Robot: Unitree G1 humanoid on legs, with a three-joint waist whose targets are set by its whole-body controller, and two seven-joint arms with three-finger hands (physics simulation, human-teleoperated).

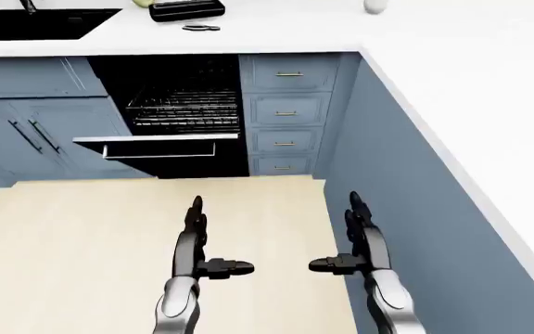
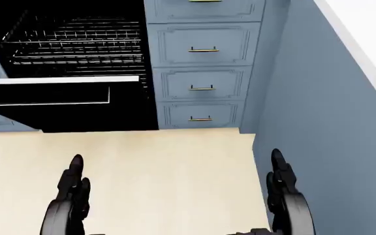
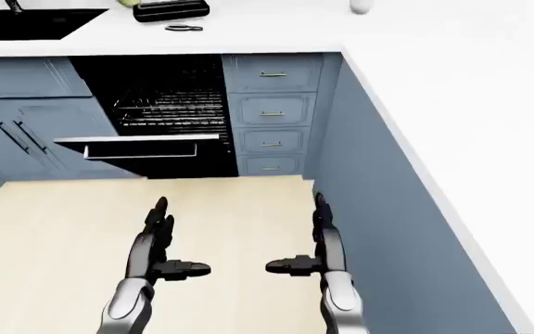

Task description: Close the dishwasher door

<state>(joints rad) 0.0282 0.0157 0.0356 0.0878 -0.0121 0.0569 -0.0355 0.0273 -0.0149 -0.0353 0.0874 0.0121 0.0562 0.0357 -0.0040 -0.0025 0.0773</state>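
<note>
Dishwasher door (image 1: 156, 147) hangs partly lowered, rack (image 1: 182, 110) exposed; left hand (image 1: 198, 240) and right hand (image 1: 358, 236) spread wide, empty, well short of it.

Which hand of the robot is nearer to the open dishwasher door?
Left. The left hand is just below the dishwasher door in the left-eye view; the right hand is below and further right, under the drawers.

All three cameras look down from the head. The eye views take in countertop (image 1: 276, 31), open dishwasher door (image 1: 156, 142) and floor; the head view sits closer, sharing the door and drawers (image 2: 201, 68).
</note>
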